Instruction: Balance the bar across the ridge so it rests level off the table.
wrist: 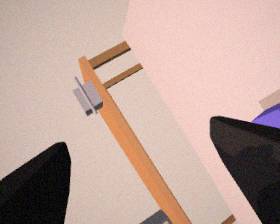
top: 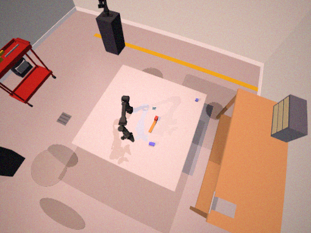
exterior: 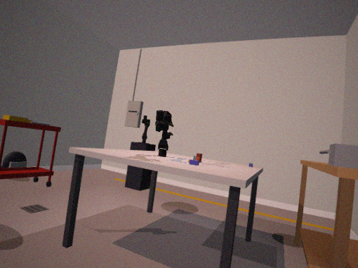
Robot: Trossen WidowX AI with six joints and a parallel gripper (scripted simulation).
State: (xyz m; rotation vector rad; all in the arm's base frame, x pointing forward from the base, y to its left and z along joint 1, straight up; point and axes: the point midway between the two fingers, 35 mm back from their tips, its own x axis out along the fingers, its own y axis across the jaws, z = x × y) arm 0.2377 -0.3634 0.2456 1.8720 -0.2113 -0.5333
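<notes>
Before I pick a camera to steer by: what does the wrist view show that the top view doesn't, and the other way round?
Only wrist: the gripper's two fingertips close up, standing apart with nothing between them.

Only top: the orange bar, the red block at its end, the red cart and the whole arm.

Both: the white tabletop and the wooden bench.

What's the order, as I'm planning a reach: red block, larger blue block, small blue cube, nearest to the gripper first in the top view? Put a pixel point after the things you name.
1. larger blue block (top: 152, 144) (exterior: 194, 162) (wrist: 271, 116), lower centre
2. red block (top: 156, 118) (exterior: 199, 157), at the orange bar's (top: 152, 127) upper end
3. small blue cube (top: 196, 100) (exterior: 250, 165), upper right
</notes>
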